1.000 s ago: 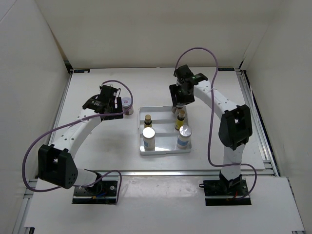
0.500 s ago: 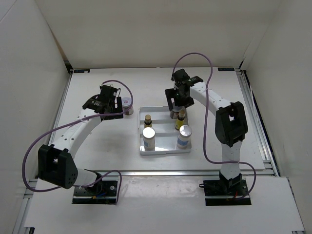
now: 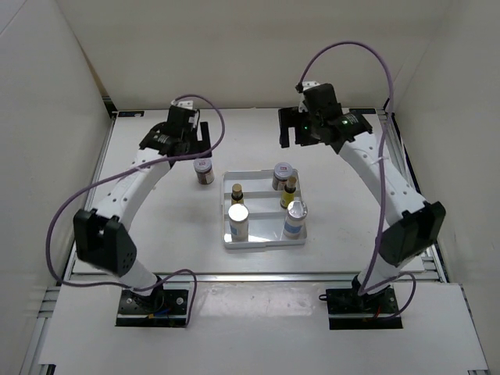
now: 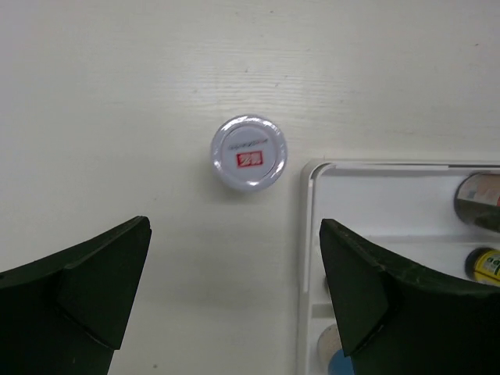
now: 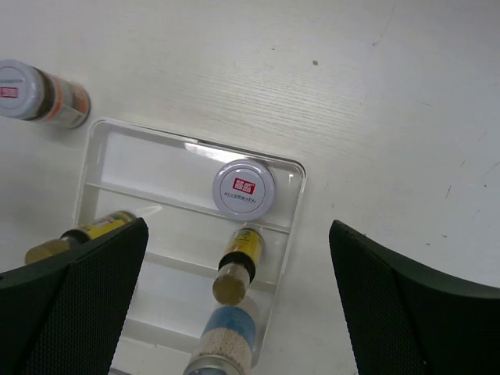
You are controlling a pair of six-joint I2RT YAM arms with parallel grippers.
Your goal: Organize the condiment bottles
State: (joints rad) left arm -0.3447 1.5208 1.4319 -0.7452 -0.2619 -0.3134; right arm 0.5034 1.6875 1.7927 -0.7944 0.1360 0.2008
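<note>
Left gripper (image 4: 234, 234), right gripper (image 5: 238, 230) gape empty; tray (image 3: 226, 238) apparently holds five bottles (image 3: 238, 221); one jar (image 3: 204, 169) outside.

My left gripper (image 4: 234, 230) hangs w/ fingers spread wide, nothing btwn them. At 12 a squat jar (image 4: 248, 152) stands upright on the table (image 4: 117, 78), white lid w/ red mark. The tray (image 4: 303, 250) sits at 3, its corner just beside the jar, not touching.

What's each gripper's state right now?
Left gripper: open, empty, over the squat jar with red-marked white lid.
Right gripper: open, empty, over the flat white rectangular tray.
</note>
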